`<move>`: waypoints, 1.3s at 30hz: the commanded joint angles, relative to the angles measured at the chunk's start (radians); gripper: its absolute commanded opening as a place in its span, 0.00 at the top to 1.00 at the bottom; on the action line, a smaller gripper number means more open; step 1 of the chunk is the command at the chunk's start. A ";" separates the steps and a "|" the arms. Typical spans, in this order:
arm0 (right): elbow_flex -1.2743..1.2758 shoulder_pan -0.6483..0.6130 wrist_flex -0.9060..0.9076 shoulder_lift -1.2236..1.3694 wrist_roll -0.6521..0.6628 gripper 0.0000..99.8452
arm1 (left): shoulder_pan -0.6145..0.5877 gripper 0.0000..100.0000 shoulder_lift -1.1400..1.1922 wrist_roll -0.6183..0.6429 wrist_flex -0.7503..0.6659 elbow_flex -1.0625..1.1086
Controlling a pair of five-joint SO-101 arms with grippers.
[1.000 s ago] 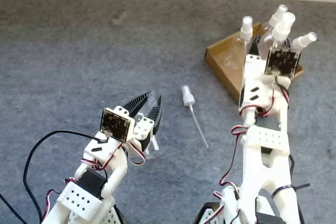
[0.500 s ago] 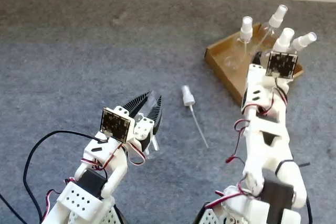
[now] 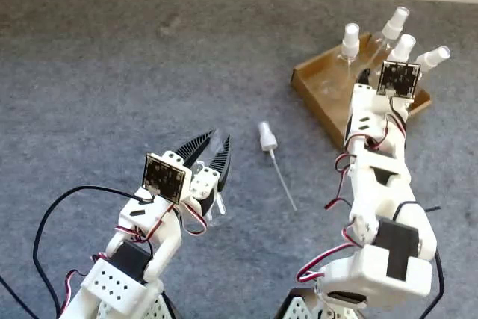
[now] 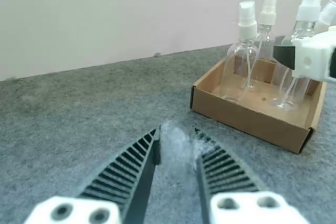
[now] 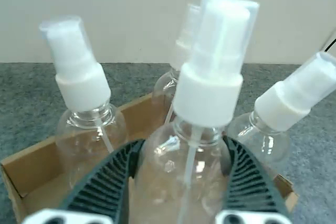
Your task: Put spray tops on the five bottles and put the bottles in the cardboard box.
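so, right pincer (image 5: 181, 148): grasping the capped bottle (image 3: 404, 44), upright in the cardboard box (image 3: 310, 87) among three others, where i mean it to stand
left pincer (image 3: 219, 138): clenched on the bare bottle (image 4: 177, 148), held ready for its top
spray top (image 3: 267, 138): lying loose on the bench (image 3: 112, 72) between my arms

This looks like a small robotics lab or a maker's workbench. The tabletop (image 3: 112, 72) under the left end effector (image 3: 218, 140) and the right end effector (image 5: 181, 148) is covered with grey felt-like cloth. Beyond both of them a plain pale wall (image 4: 105, 14) rises directly from its far edge. The arms (image 3: 381, 184) are made of white printed plastic with exposed servo wires (image 3: 329, 201). A bare circuit board (image 3: 166, 175) sits behind each end effector. A black cable (image 3: 89, 187) lies loose behind the left one.
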 commanded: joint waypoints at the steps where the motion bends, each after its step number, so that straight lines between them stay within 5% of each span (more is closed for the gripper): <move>1: -0.071 0.015 -0.147 0.025 -0.003 0.87 | -0.008 0.93 -0.010 -0.005 0.014 0.025; 5: -0.070 0.015 -0.259 0.091 -0.002 0.87 | -0.008 0.93 -0.010 -0.005 0.014 0.025; 39: -0.320 0.015 -0.262 0.426 0.112 0.87 | -0.008 0.93 -0.010 -0.005 0.014 0.025</move>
